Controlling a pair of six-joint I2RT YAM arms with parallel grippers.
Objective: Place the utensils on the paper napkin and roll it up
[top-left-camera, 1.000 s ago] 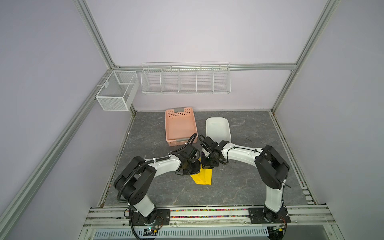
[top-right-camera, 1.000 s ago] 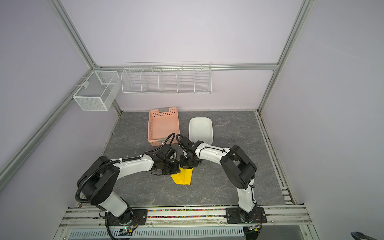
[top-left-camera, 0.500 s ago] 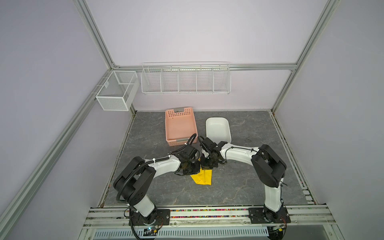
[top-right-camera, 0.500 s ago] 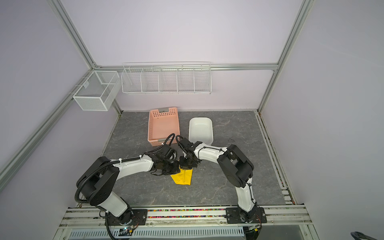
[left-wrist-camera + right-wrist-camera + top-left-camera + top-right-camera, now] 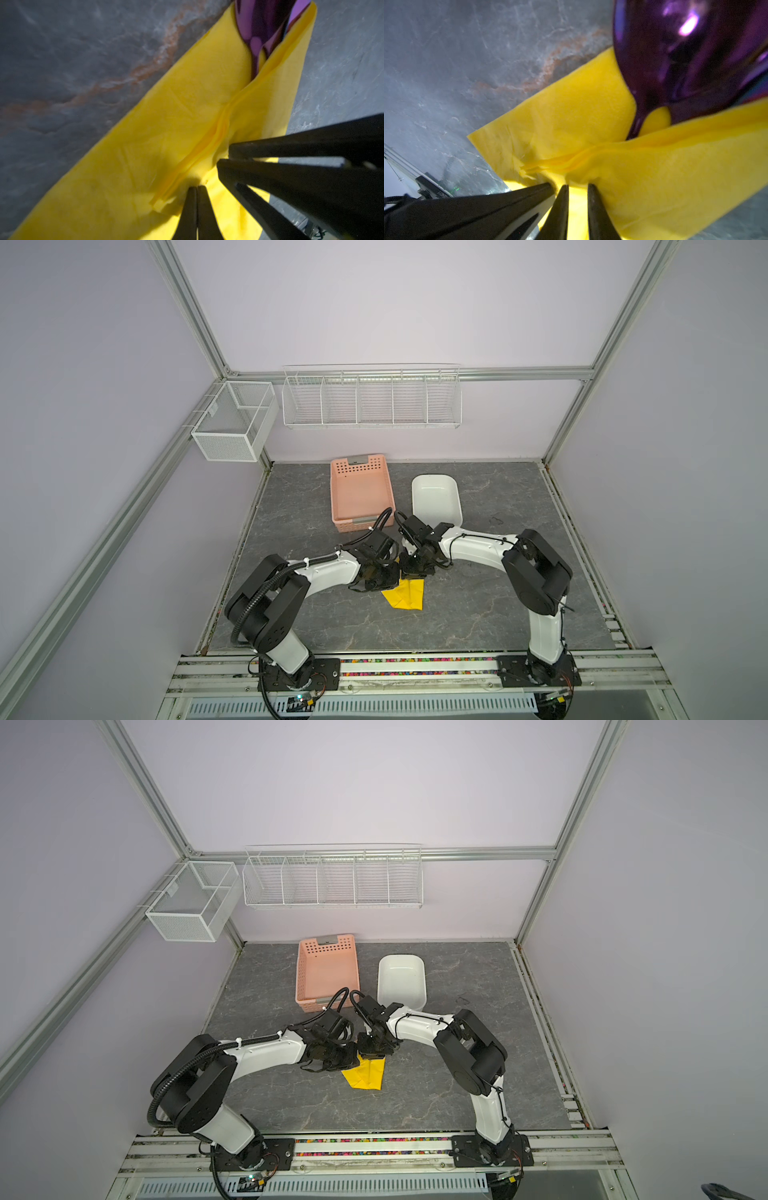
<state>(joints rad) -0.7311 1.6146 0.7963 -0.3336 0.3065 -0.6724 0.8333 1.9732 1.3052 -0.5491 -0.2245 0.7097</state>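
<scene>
Left end effector [image 5: 384,581] and right end effector [image 5: 414,572] meet low over the paper napkin [image 5: 405,598], mid-worktop [image 5: 478,614], in both top views. Left wrist view: its jaws are closed, tips pinning the folded flap so the wrap holds over the utensils [image 5: 261,31]. Right wrist view: right jaws slightly parted astride the fold, probably readying a regrip.

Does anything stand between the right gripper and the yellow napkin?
Nothing visible does. The right gripper, its jaws slightly parted, has its tips at the folded edge of the paper napkin. The left gripper, shut, sits close beside it on the same fold.
</scene>
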